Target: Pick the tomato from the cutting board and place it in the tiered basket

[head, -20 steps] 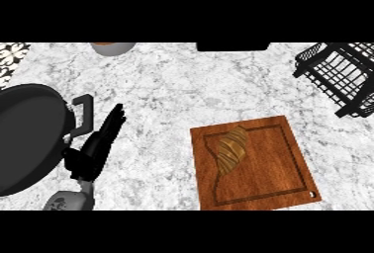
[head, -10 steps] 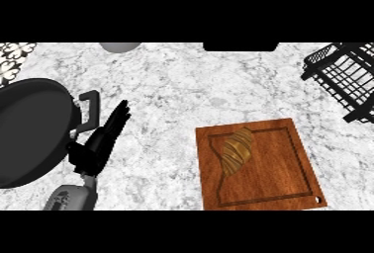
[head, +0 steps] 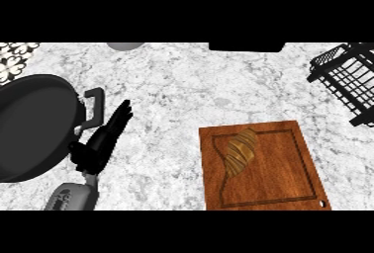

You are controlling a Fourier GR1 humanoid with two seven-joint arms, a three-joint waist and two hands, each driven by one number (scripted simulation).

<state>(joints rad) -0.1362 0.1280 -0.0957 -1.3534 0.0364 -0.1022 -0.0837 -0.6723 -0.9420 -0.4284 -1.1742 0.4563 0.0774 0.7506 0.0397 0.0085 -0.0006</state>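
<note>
A brown wooden cutting board [head: 281, 170] lies on the marble counter at the lower right, with a golden ridged piece of bread on its left half. No tomato shows on it or anywhere else in the head view. The black wire tiered basket [head: 349, 74] stands at the upper right, partly cut off by the edge. My left hand [head: 99, 146] rests at the lower left, open, its fingers straight and pointing up toward the pan's handle, holding nothing. My right hand is out of sight.
A large black pan [head: 33, 126] fills the left side, its handle [head: 91, 106] right beside my left hand's fingers. A grey round object [head: 125, 45] and a dark block [head: 246, 46] sit at the far edge. Bare marble lies between board and basket.
The whole scene has slid slightly to the right in the view. The left hand keeps its open pose and has crept a little upward along the pan.
</note>
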